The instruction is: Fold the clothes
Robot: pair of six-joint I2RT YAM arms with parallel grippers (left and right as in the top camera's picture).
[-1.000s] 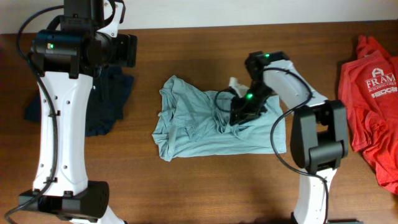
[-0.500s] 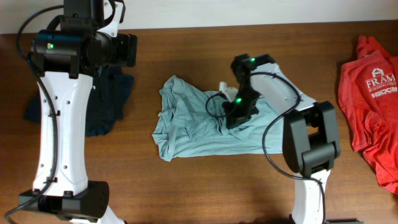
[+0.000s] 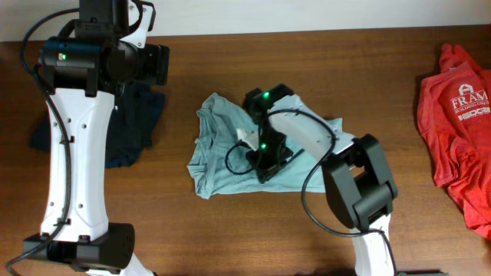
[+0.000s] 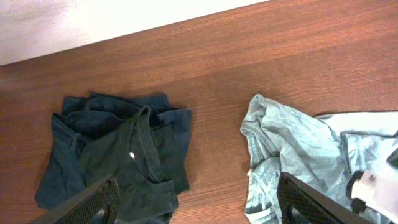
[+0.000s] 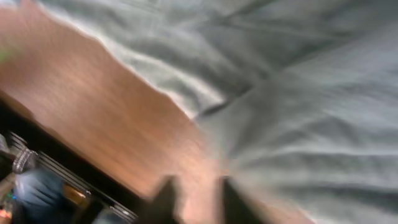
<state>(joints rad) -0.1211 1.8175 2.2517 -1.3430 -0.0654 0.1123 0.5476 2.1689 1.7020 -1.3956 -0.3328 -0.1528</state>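
Note:
The pale grey-blue T-shirt (image 3: pixel 222 149) lies crumpled at the table's middle; it also shows in the left wrist view (image 4: pixel 298 143) and fills the blurred right wrist view (image 5: pixel 280 74). My right gripper (image 3: pixel 265 161) is low on the shirt's middle and is slightly open; its dark fingers (image 5: pixel 199 199) are blurred. The shirt's right part lies spread out to the right. My left gripper (image 3: pixel 157 63) hangs high at the back left, open and empty (image 4: pixel 199 205). The navy T-shirt (image 3: pixel 130 123) lies bunched at the left (image 4: pixel 118 149). The red white-lettered T-shirt (image 3: pixel 460 123) lies at the far right.
The brown wooden table (image 3: pixel 253 230) shows bare wood in front of the shirts. A pale wall runs along the back edge (image 4: pixel 37 25). The right arm's base (image 3: pixel 402 274) stands close to the shirt's lower right.
My right gripper has swept left across the grey-blue shirt. The left arm and the other shirts have not moved.

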